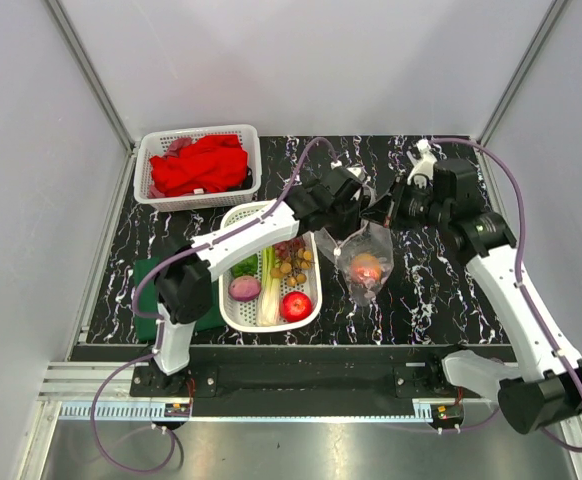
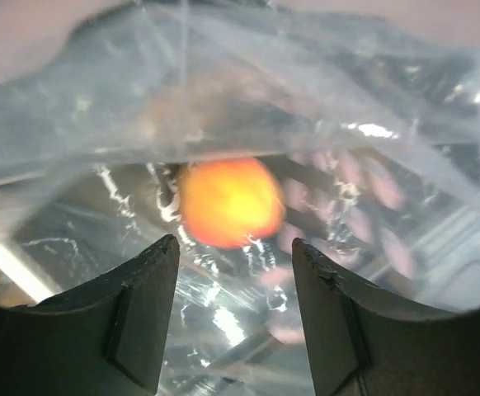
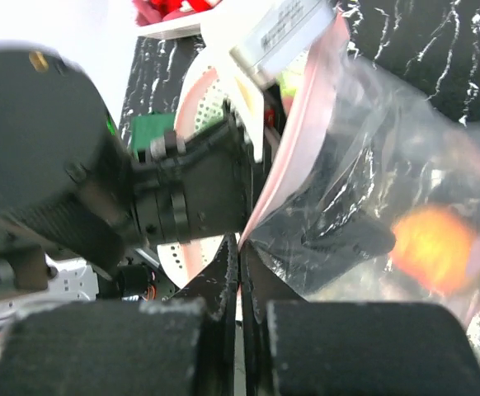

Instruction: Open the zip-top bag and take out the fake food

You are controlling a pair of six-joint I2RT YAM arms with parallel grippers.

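Far left: a white perforated plastic basket (image 1: 201,132) holding a red cloth (image 1: 199,165) stands at the back of the black marbled counter (image 1: 441,290), well apart from the work
Tray: a white oval perforated tray (image 1: 226,300) holds a red plastic apple (image 1: 295,306), a purple onion (image 1: 244,288), a green-white leek (image 1: 269,290) and other small toys, so I judge most of the fake food is out of the bag
Left jaws: spread, with nothing pinched that I can see; they stand at the mouth of the bag and point inside
Bag: the clear crinkly plastic zip-top bag (image 1: 363,255) hangs between the two arms, just right of the tray; I cannot tell if its bottom touches the counter
Bag handling: probably very light, thin, soft and slippery, and it folds easily; the best hold is the stiffer pinkish zip strip (image 3: 294,157) at the rim
Peach: a small round orange plastic peach (image 2: 228,202) lies low in the bag and is the only toy I can see inside; from the left wrist it shows beyond the gap between the two fingertips, not touching them
Peach handling: likely light, hard and smooth, so it may roll away; take it across the middle
Right jaws: pressed together, pinching the pinkish edge of the bag and holding the mouth up
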